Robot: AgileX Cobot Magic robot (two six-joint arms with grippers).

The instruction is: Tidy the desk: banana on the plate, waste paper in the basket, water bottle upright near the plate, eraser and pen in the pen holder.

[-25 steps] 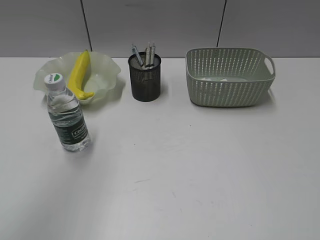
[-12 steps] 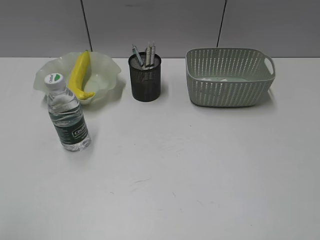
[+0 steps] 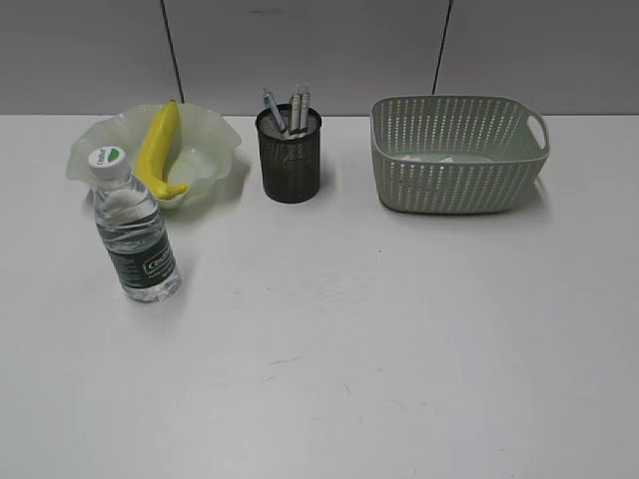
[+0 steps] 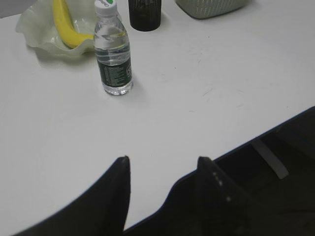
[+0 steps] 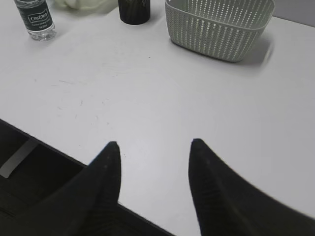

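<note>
We find the desk [image 3: 399, 339] looking tidy: the banana [image 3: 160, 148] lies in the plate [image 3: 215, 135], the water bottle [image 3: 135, 228] stands upright just beside it, pens sit in the pen holder [image 3: 290, 160], and something pale lies inside the basket [image 3: 457, 152]. Our left gripper [image 4: 162, 169] and right gripper [image 5: 153, 152] hang unclenched and empty over the near edge, so we judge the best move is simply keeping clear and disturbing nothing.

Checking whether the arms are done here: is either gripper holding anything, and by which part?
Nothing is held. The left gripper and right gripper both stand open and empty above the desk.
</note>
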